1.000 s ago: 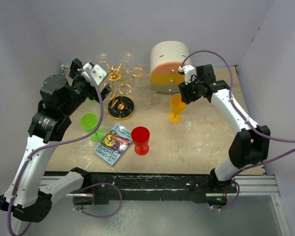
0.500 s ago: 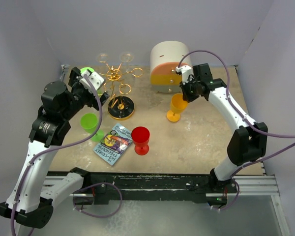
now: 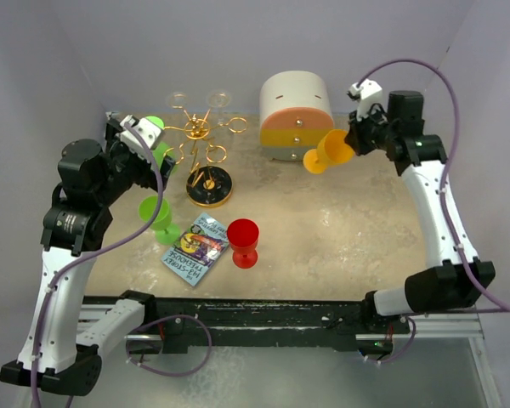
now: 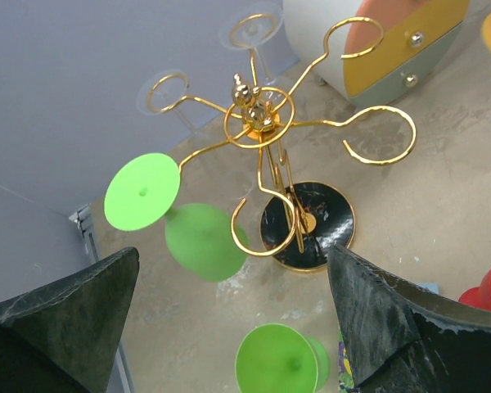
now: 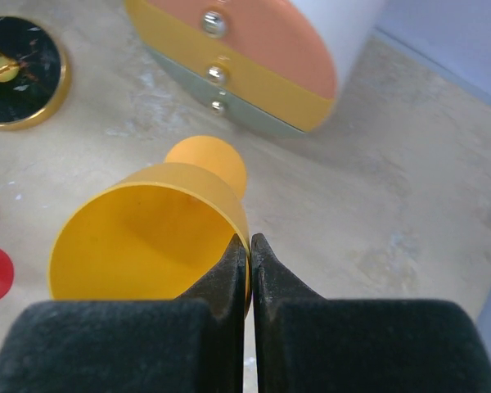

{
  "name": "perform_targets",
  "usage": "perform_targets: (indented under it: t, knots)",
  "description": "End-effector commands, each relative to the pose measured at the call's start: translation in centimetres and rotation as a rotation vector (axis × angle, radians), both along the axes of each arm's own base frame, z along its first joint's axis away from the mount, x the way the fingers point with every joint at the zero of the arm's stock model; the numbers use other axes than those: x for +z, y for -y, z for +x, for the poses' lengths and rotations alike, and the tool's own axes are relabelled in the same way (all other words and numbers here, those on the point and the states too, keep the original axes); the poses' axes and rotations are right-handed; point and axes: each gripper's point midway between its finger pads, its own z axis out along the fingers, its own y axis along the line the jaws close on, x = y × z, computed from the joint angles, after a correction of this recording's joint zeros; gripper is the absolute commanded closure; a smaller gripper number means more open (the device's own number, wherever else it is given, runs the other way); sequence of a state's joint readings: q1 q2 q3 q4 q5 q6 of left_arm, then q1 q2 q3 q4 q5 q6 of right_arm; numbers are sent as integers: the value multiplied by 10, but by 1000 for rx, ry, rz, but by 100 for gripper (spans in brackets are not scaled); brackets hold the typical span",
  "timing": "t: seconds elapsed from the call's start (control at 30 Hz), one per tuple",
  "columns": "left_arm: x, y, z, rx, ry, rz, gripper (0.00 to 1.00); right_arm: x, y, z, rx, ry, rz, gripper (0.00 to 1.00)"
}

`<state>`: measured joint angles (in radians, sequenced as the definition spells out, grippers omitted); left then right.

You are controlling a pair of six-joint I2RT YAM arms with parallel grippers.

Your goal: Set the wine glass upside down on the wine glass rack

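Now the right pincer (image 5: 250, 246) is pinched shut on the rim of the yellow wine glass (image 3: 327, 151), one finger inside the bowl and one outside. A second ago that glass stood upright on the worktop (image 3: 348, 246). It is now lifted clear and tipped almost sideways, foot pointing at the white-and-orange drawer box (image 3: 294, 115) by the far edge, right of middle. The wine glass rack (image 4: 260, 115) stands toward the far left corner, well apart from the glass. A green wine glass (image 4: 198, 240) hangs upside down from the rack's left-hand loop. The left pincer (image 4: 233, 254) has backed off toward the left edge and gapes wide, holding nothing. Judgement: the green glass is hung and let go, and the yellow one has begun its turn-over. The open loops on the rack's near and right sides look free for it. Carrying it across and finishing the inversion remain to be done.
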<state>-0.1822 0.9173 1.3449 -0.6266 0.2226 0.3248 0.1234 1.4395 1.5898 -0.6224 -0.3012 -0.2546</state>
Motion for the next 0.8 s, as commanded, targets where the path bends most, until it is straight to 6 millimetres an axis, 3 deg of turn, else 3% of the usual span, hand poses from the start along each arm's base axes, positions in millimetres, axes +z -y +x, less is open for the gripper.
perform_targets:
  t: [0.0,0.2,0.33,0.53,0.77]
  knots:
    - [-1,-15,-6,60,6,12,1,22,17,-21,-12,66,6,100]
    - [-10,-28,0,107,-21,20,1,57,21,-54,18,154,-5,100]
    - [-5,-34,2,129,-14,9,1,78,27,-62,0,195,-3,100]
    - [-1,-24,10,89,-32,-26,1,99,39,-71,-42,259,-8,100]
    - [5,-10,20,36,-39,-81,1,139,29,-98,-31,364,70,100]
